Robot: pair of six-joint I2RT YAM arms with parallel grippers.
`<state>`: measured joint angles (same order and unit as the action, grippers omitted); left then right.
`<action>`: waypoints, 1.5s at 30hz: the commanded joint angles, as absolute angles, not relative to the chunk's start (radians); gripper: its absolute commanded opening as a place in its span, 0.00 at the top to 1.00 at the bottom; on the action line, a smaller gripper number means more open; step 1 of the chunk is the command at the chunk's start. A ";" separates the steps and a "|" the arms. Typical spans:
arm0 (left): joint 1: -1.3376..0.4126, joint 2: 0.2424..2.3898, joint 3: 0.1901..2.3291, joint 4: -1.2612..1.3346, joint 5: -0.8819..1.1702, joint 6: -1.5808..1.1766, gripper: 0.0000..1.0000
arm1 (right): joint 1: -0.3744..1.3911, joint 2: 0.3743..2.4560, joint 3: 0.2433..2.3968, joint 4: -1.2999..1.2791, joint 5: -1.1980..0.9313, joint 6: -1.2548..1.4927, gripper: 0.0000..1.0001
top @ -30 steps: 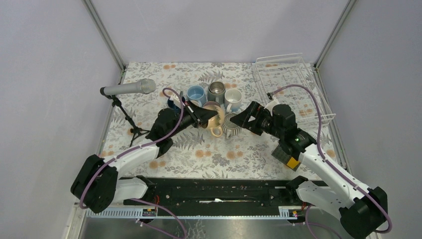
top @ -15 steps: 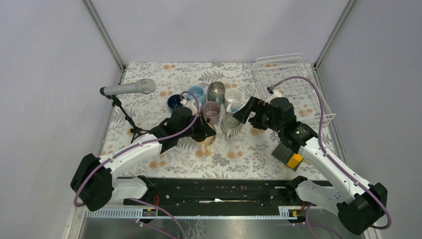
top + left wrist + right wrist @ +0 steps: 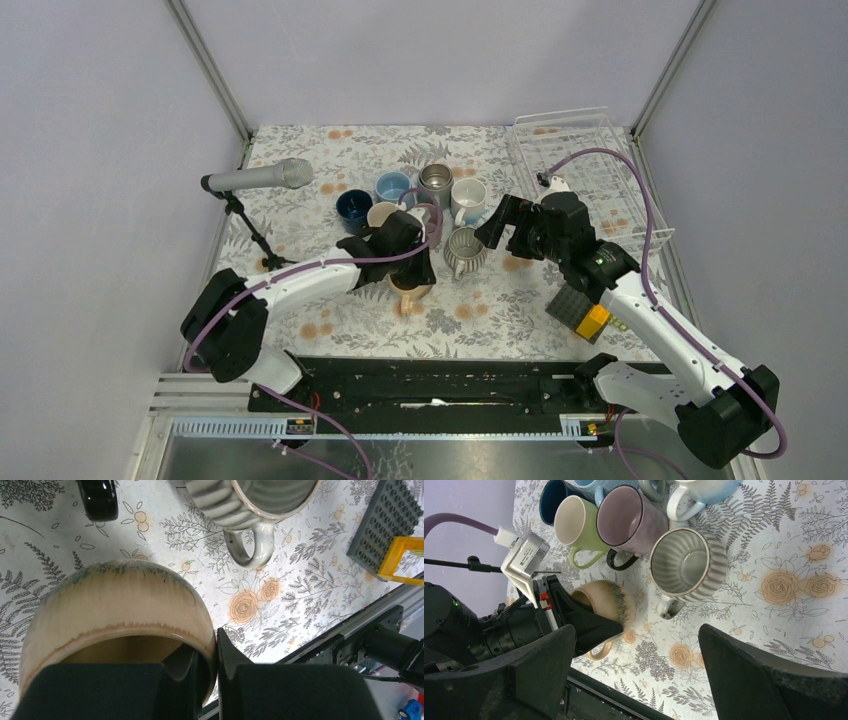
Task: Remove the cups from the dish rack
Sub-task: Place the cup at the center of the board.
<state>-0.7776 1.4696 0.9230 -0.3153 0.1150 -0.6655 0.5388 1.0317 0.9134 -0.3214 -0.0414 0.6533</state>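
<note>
Because the tan mug [image 3: 115, 610] has a thick rounded lip, I have the left tool [image 3: 207, 647] pinched narrow across its wall, one finger inside and one outside; that grip needs no help from the handle. The mug is low over the tabletop [image 3: 300, 150], just in front of the other cups; I cannot tell whether its base is touching. My reading is that I am setting it down in the front row beside the striped cup [image 3: 689, 565], which stands upright with its handle towards me. Behind them the green cup [image 3: 574, 522] and pink cup [image 3: 629, 517] stand rim to rim, packed tight so the group fits where both arms reach. The right tool [image 3: 636, 635] is spread wide and holds nothing; it hangs above the tabletop near the striped cup, apart from it and out of the left arm's way. The dish rack [image 3: 585, 150] sits at the far right corner; I see no cup in it from above.
</note>
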 commanded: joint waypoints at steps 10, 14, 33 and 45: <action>-0.797 1.544 1.047 -0.249 0.106 -0.612 1.00 | 0.542 1.016 0.951 -0.333 -0.006 0.623 0.00; -0.799 1.564 1.057 -0.244 0.107 -0.610 1.00 | 0.542 1.018 0.950 -0.332 -0.007 0.620 0.00; -0.798 1.632 1.083 -0.219 0.109 -0.626 0.88 | 0.542 1.007 0.948 -0.348 -0.005 0.612 0.00; -0.799 1.603 1.105 -0.243 0.104 -0.608 0.69 | 0.542 1.012 0.957 -0.347 -0.008 0.608 0.00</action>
